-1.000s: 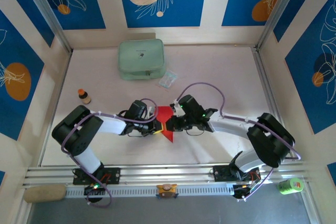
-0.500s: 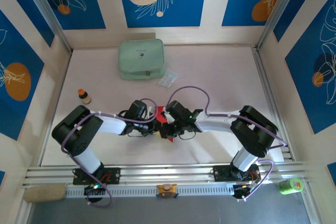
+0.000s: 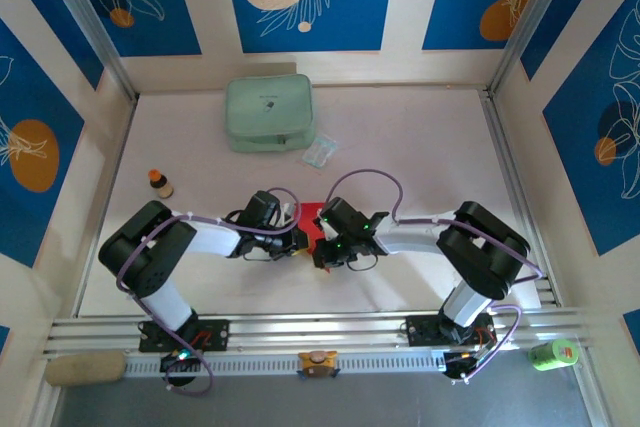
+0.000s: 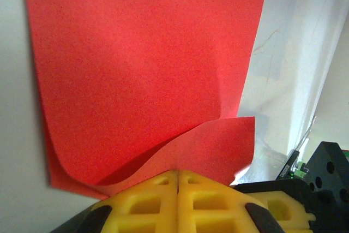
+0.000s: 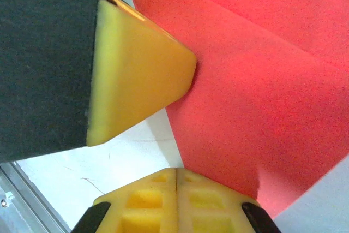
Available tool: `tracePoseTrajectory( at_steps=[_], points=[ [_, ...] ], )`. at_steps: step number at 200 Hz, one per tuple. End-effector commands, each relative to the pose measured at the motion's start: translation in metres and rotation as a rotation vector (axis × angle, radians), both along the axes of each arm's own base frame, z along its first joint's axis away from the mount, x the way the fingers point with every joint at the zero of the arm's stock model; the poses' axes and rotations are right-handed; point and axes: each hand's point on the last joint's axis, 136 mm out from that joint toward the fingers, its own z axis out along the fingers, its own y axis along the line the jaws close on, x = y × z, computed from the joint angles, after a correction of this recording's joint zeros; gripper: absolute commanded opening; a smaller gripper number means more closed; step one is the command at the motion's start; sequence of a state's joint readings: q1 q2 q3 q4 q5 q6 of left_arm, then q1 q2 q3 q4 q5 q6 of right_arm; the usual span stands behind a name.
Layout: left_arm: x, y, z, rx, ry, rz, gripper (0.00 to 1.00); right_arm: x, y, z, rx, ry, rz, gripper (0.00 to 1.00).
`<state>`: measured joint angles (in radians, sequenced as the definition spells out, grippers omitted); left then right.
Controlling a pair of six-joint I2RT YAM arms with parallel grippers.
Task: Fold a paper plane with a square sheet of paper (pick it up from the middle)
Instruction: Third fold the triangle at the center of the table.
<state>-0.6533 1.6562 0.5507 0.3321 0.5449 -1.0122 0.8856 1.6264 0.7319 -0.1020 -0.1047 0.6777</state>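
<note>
the red sheet of paper (image 3: 312, 216) lies on the bench (image 3: 420, 147) near the middle, between the two arms. it is well apart from the green pouch (image 3: 268, 113) and the clear packet (image 3: 320, 152) at the far side. it is not a flat square now. in the left wrist view one flap (image 4: 212, 143) is turned over the main layer and curls up from it, not pressed down.

the left hand (image 4: 178, 174) has its fingers pressed together, and the raised flap runs right up to their tips. i cannot tell if a thin layer is pinched between them or only touched. the right hand (image 5: 176, 172) also has its fingers together, with the tips at the edge of the paper. in that same view one finger of the left hand touches the side edge of the sheet.

i judge that an early fold is in hand and that the plane is far from done. the next move, i think, asks to bring the flap flat, with its edge in line. then one hand should rub along the fold while the other hand keeps the sheet from sliding. the paper is thin, so a strong push can wrinkle it.
</note>
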Motion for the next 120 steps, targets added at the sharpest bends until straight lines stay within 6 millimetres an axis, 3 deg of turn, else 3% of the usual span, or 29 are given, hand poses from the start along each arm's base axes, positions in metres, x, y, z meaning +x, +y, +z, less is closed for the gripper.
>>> tracePoseTrajectory(
  at_steps=[1, 120],
  points=[
    [0.0, 0.002, -0.002, 0.025, -0.007, 0.005, 0.0, -0.006, -0.009, -0.002, -0.009, 0.021, -0.003, 0.04],
    [0.0, 0.006, -0.009, 0.044, 0.006, 0.016, 0.0, -0.025, -0.029, -0.008, 0.047, 0.104, -0.029, 0.06]
  ],
)
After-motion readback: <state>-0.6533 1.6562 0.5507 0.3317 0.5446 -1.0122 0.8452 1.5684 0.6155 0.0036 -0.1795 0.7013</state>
